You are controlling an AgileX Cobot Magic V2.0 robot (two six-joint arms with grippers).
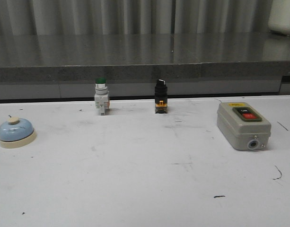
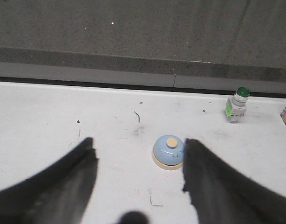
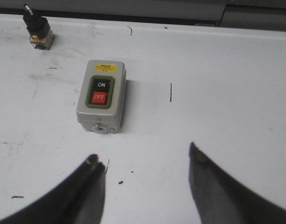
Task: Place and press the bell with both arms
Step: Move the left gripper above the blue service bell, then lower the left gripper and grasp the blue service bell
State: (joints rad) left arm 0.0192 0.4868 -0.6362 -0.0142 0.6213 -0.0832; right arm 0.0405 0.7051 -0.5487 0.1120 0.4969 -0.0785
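Near edge of the white table (image 1: 145, 189) is bare in the front view, neither arm showing there. Left side, mid-depth: the bell (image 1: 15, 132) sits upright, blue dome, cream button on top, untouched, well apart from everything else. Right side, about same depth: grey switch box (image 1: 243, 126) with ON/OFF buttons. Further back, 2 small parts near the table's far edge: green-capped push button (image 1: 101, 96) and black selector switch (image 1: 161, 96). Behind that a grey ledge and curtain.

Step in hand, my read: left arm reaches for the bell, nothing grasped yet. To do it well: centre the fingers around the cream base, not the dome, come down low, close gently so it doesn't slide or ring, keep it upright for placing. Then the other arm presses the button straight down.

Pose: left gripper (image 2: 139, 170) hovers above the table, fingers spread wide, bell (image 2: 168, 151) ahead and nearer 1 finger, so off-centre. Right gripper (image 3: 147, 179) also spread wide, holding nothing, aimed at the table with the switch box (image 3: 101, 96) ahead.
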